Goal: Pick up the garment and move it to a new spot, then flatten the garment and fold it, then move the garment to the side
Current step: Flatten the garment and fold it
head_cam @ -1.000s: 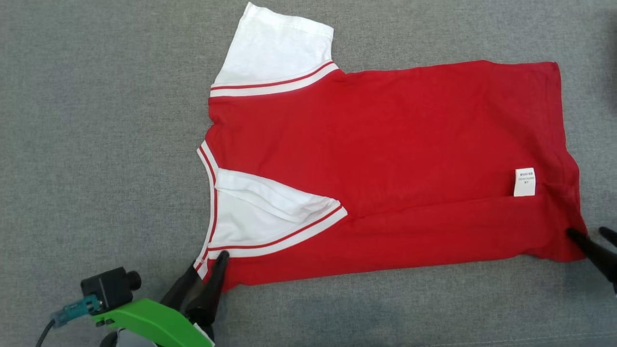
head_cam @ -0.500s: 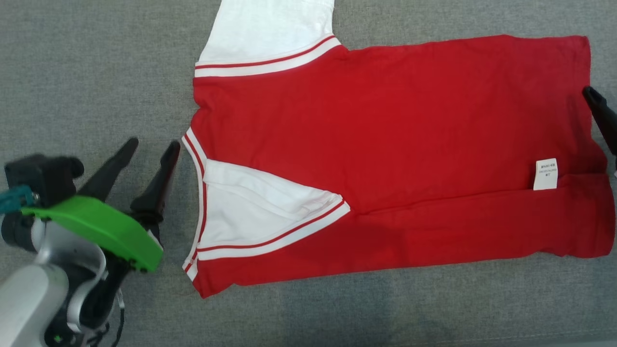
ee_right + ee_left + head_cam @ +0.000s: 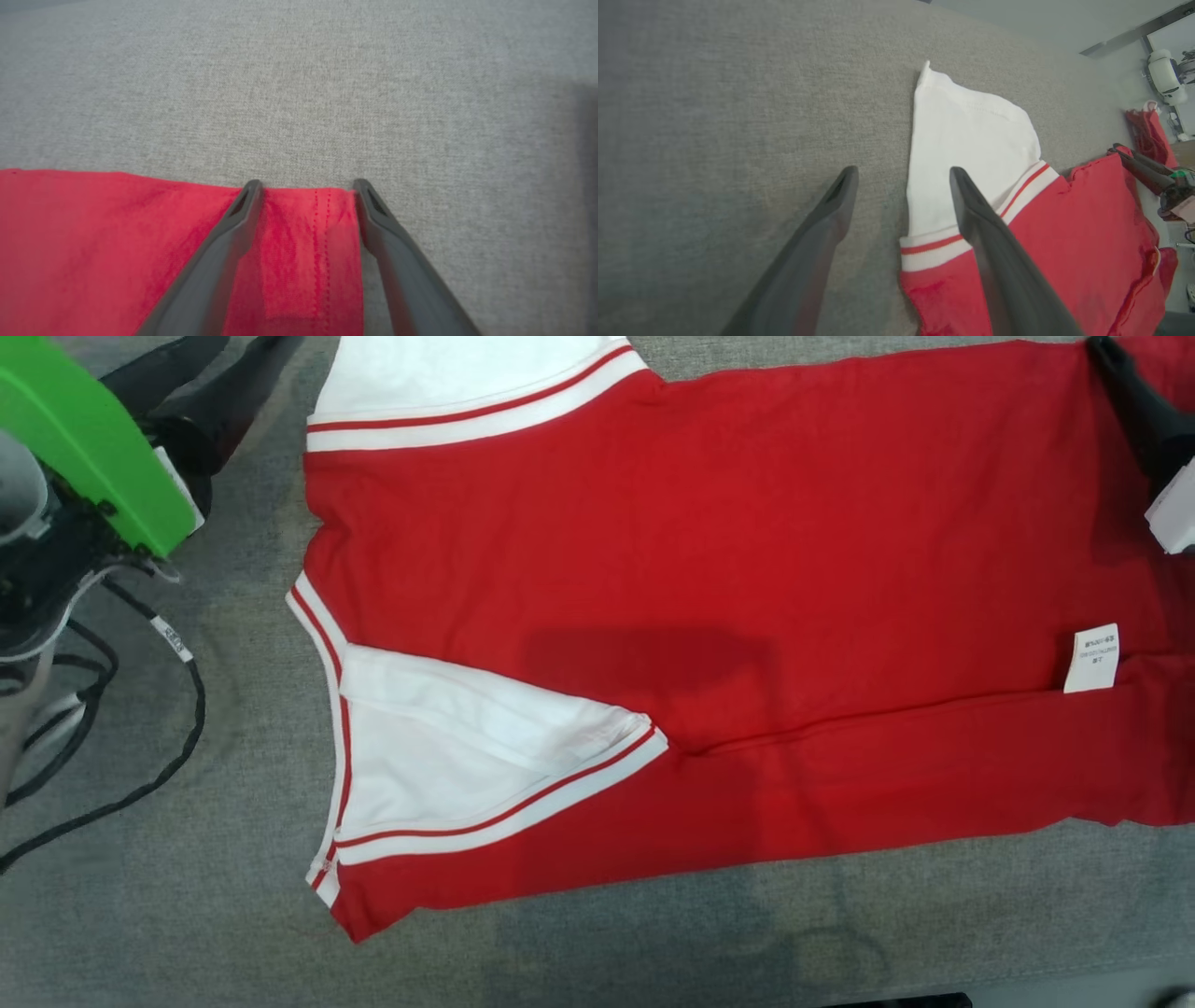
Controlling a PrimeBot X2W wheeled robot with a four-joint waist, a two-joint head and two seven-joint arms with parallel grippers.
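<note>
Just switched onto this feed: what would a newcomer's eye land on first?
A red shirt lies flat across the grey cloth surface, its near white sleeve folded in over the body. The open left gripper hangs beside the far white sleeve, and the open right gripper hangs over the shirt's far hem corner.

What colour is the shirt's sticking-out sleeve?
The sleeve is white with a thin red stripe near its seam; best seen in the left wrist view.
</note>
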